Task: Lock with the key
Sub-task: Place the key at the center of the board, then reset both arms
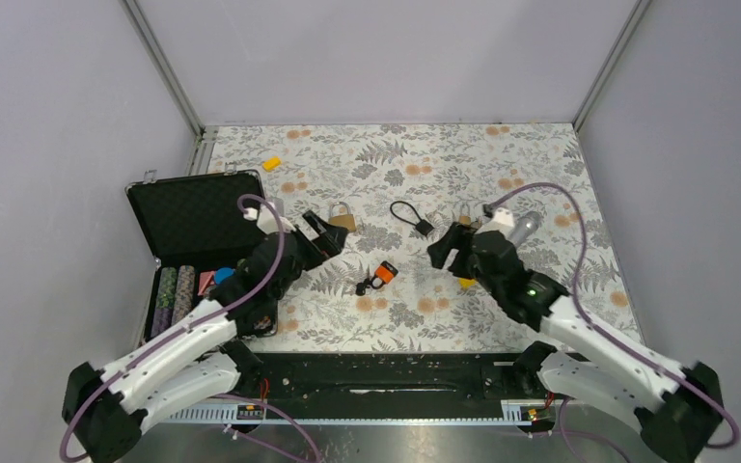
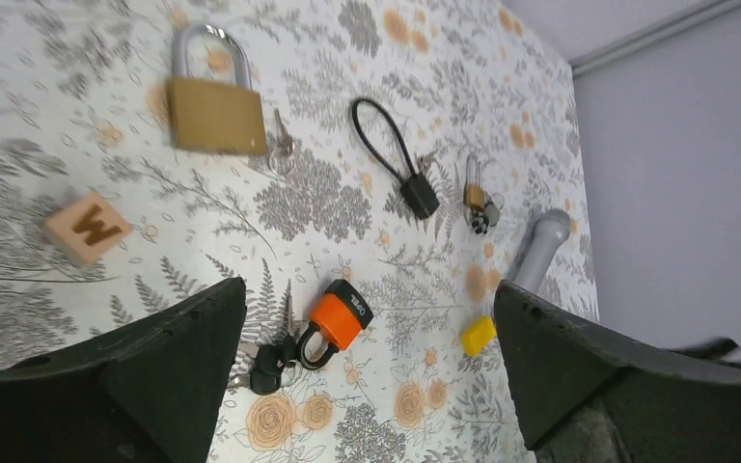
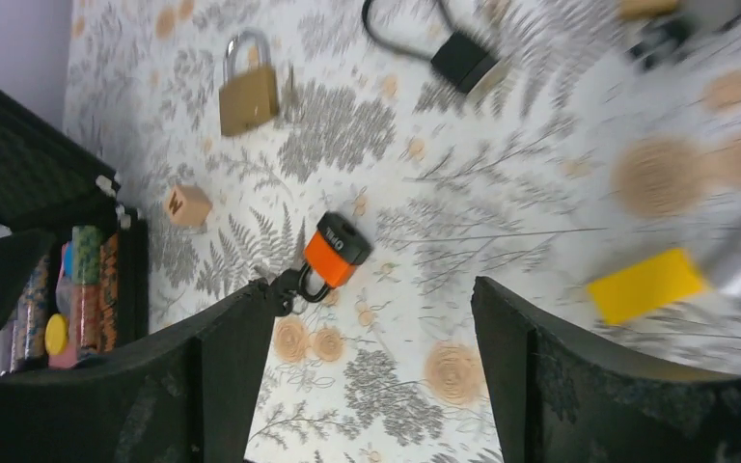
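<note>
The lock [image 1: 343, 218] is a square brass padlock with a silver shackle, lying flat on the floral mat. A silver key [image 2: 280, 149] lies at the bottom corner of the lock [image 2: 214, 111], which also shows at the top of the right wrist view [image 3: 248, 92]. My left gripper [image 1: 326, 236] hovers just in front of it, and my left gripper [image 2: 369, 289] is open and holds nothing. My right gripper [image 1: 447, 246] is over the mat's right half; the right gripper [image 3: 374, 289] is also open and empty.
An orange padlock [image 1: 384, 273] with black keys [image 2: 268, 365] lies between the grippers. A black cable lock [image 1: 410, 217], a smaller brass padlock [image 2: 476, 193], a silver cylinder [image 1: 526, 225], a yellow block [image 2: 479, 335] and a wooden letter block [image 2: 87, 227] are nearby. An open black case [image 1: 193, 212] stands left.
</note>
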